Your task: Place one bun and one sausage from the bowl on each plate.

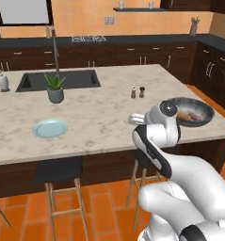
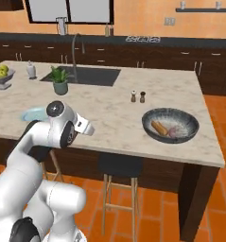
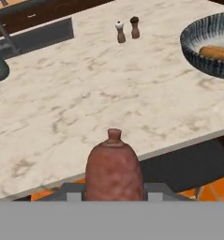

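The sausage (image 3: 114,171) hides the claw's (image 3: 114,196) fingertips.

Open: bare marble island counter (image 1: 109,113) stretches between pale blue plate (image 1: 50,128) and dark speckled bowl (image 1: 191,113).
Obstacles: small salt and pepper shakers (image 1: 137,92); potted green plant (image 1: 55,88).

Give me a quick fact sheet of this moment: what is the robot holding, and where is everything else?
gripper: shut on the sausage, at the counter's near edge
bowl: right end of the counter, a bun and another piece of food inside
blue plate: left part of the counter, bare
plant: potted, beside the sink
shakers: a pair, mid-counter
fruit bowl: far left corner
stools: under the near edge
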